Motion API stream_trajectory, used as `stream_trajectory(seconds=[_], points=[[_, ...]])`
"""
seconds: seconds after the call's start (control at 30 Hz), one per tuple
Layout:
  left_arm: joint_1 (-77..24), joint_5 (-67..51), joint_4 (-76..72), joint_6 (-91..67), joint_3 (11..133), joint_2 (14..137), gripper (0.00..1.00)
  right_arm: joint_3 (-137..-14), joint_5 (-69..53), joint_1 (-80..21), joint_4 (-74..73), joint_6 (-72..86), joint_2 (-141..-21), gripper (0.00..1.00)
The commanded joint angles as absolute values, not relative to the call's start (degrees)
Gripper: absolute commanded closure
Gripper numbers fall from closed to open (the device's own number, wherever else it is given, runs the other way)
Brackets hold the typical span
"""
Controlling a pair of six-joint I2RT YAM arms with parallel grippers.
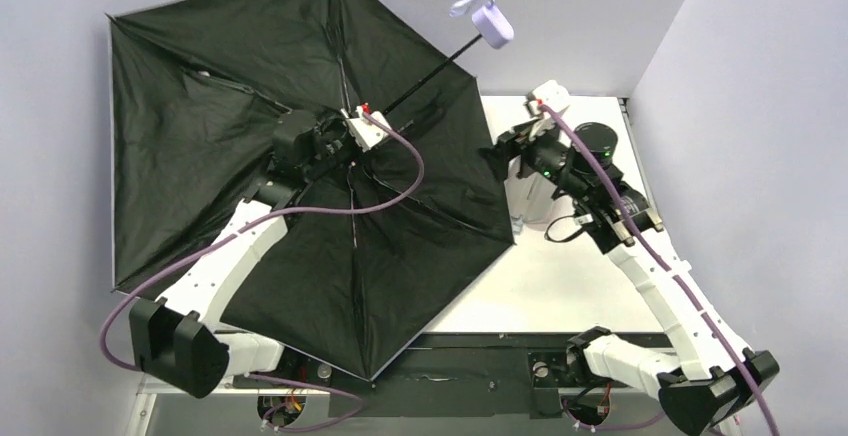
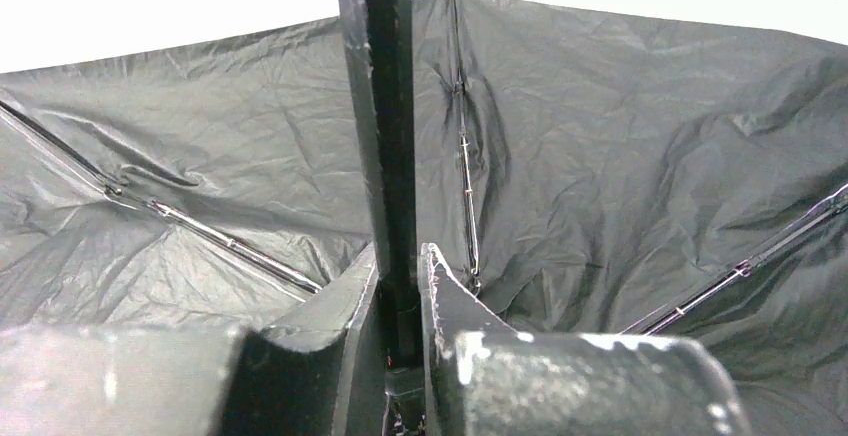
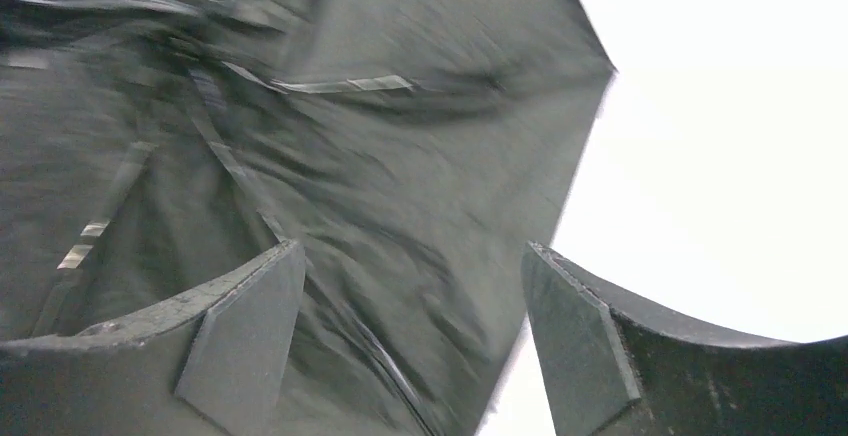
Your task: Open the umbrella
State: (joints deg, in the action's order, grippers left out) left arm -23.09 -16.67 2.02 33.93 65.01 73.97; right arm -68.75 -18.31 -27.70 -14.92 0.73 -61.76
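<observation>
The umbrella (image 1: 250,146) is spread open, its black lining facing the camera and covering the left half of the table. Its thin black shaft (image 1: 430,76) runs up right to the lavender handle (image 1: 490,26) with its strap loop. My left gripper (image 1: 345,136) is shut on the shaft near the canopy's hub; in the left wrist view the shaft (image 2: 385,136) stands between the closed fingers (image 2: 350,296). My right gripper (image 1: 495,156) is open and empty beside the canopy's right edge; in the right wrist view the lining (image 3: 350,156) fills the space ahead of its fingers (image 3: 250,316).
The white table (image 1: 560,276) shows to the right of the canopy. Grey walls close in at the back and both sides. Purple cables trail from both arms over the canopy and table.
</observation>
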Motion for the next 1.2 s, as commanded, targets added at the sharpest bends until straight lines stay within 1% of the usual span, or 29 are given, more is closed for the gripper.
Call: stream_trajectory(seconds=[0.0, 0.07, 0.13, 0.23, 0.27, 0.37, 0.4, 0.57, 0.63, 0.67, 0.7, 0.73, 0.77, 0.8, 0.83, 0.9, 0.97, 1.03, 1.17], points=[[-23.05, -18.07, -3.81, 48.31, 71.01, 67.19, 1.00, -72.35, -13.21, -17.77, -19.98, 1.47, -61.14, 0.23], [-23.06, -20.09, -4.17, 54.73, 70.61, 65.45, 1.00, -76.41, -16.41, -10.37, -22.26, 3.68, -63.37, 0.20], [-23.11, -21.78, -4.32, 64.61, 69.99, 63.82, 1.00, -81.26, -20.76, -6.81, -25.09, 5.07, -65.96, 0.18], [-23.20, -22.73, -2.74, 74.65, 70.31, 62.22, 1.00, -88.07, -28.20, -5.45, -29.71, 4.94, -69.08, 0.18], [-23.24, -22.49, -2.47, 80.69, 70.31, 62.09, 1.00, -90.92, -30.32, -5.43, -30.63, 4.47, -70.44, 0.18], [-23.30, -21.63, -2.61, 90.78, 70.29, 61.43, 1.00, -95.64, -38.28, -5.65, -33.94, 6.26, -73.03, 0.17], [-23.29, -21.31, -2.23, 94.74, 70.57, 61.39, 1.00, -97.12, -39.05, -5.92, -34.26, 8.95, -74.05, 0.14], [-23.13, -20.65, 1.76, 103.82, 72.14, 61.37, 1.00, -102.06, -47.96, -8.68, -36.36, 15.35, -78.40, 0.10], [-22.81, -20.49, 1.96, 106.53, 71.82, 61.71, 1.00, -103.92, -48.48, -11.82, -40.72, 13.28, -80.27, 0.09], [-22.40, -20.55, 1.77, 107.97, 71.59, 61.88, 1.00, -104.92, -48.81, -14.07, -45.93, 11.74, -81.13, 0.09], [-22.19, -20.58, 1.17, 108.83, 71.07, 62.32, 1.00, -107.42, -51.91, -15.91, -49.20, 7.18, -83.50, 0.10], [-21.85, -20.49, -0.19, 110.51, 70.74, 62.54, 1.00, -108.82, -56.97, -16.88, -56.36, 4.29, -84.86, 0.11], [-21.74, -20.30, -0.97, 111.15, 70.20, 63.05, 1.00, -112.04, -59.16, -18.37, -59.95, -0.36, -87.95, 0.14], [-21.52, -20.26, -1.91, 112.29, 70.04, 63.30, 1.00, -113.28, -62.16, -19.03, -66.05, -1.80, -89.46, 0.16], [-21.44, -20.31, -2.10, 112.75, 69.85, 63.66, 1.00, -114.41, -63.16, -20.23, -68.14, -3.02, -91.31, 0.19], [-21.26, -20.62, -2.26, 113.99, 69.81, 63.90, 1.00, -113.12, -63.58, -22.13, -70.28, -3.44, -91.43, 0.21], [-20.96, -21.22, -1.80, 114.83, 69.79, 63.97, 1.00, -112.31, -60.97, -25.18, -72.23, -6.54, -90.63, 0.22], [-20.45, -21.86, -1.21, 115.58, 69.68, 63.88, 1.00, -112.41, -57.62, -28.94, -77.95, -11.54, -90.46, 0.21], [-19.98, -22.47, -1.37, 116.47, 68.31, 63.54, 1.00, -109.19, -53.11, -34.18, -79.87, -15.68, -89.91, 0.21]])
